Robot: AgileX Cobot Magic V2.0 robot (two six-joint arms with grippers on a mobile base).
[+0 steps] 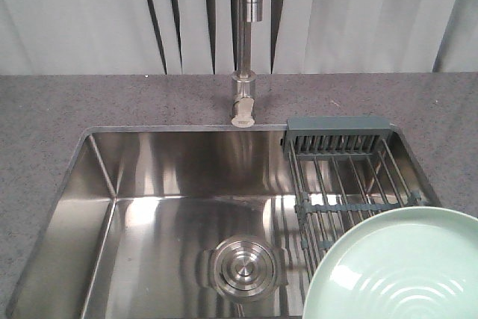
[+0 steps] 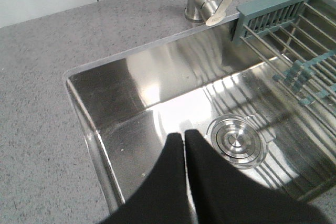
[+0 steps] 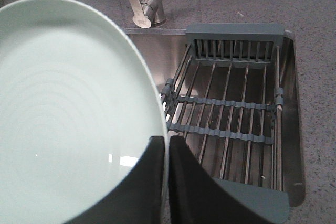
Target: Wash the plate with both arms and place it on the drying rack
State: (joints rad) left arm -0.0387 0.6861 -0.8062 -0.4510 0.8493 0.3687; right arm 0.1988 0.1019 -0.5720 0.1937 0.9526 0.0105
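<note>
A grey speckled stone surface surrounds a rectangular stainless-steel sink. Both claws hang short of the sink's near edge.

The round pale mint-green plate is clamped in the right claw. Its raised rim runs between the two black fingers, one lying over the plate's face and the other behind the rim. From this claw the plate spreads up and away on the sink's open side. In the front view the plate covers the near end of the rack, and I cannot tell whether the two touch.

The drying rack of parallel steel rods with grey-green plastic end bars and cross straps spans the sink's right part. It lies just ahead of the right claw and stretches away from it to the back wall of the sink. From the left claw the rack is ahead and to the side.

The brushed-steel faucet stands on the surface behind the sink, well beyond both claws.

The round steel drain sits in the sink floor, ahead of and below the left claw's tips.

The left claw is closed on nothing, its black fingers pressed together.
</note>
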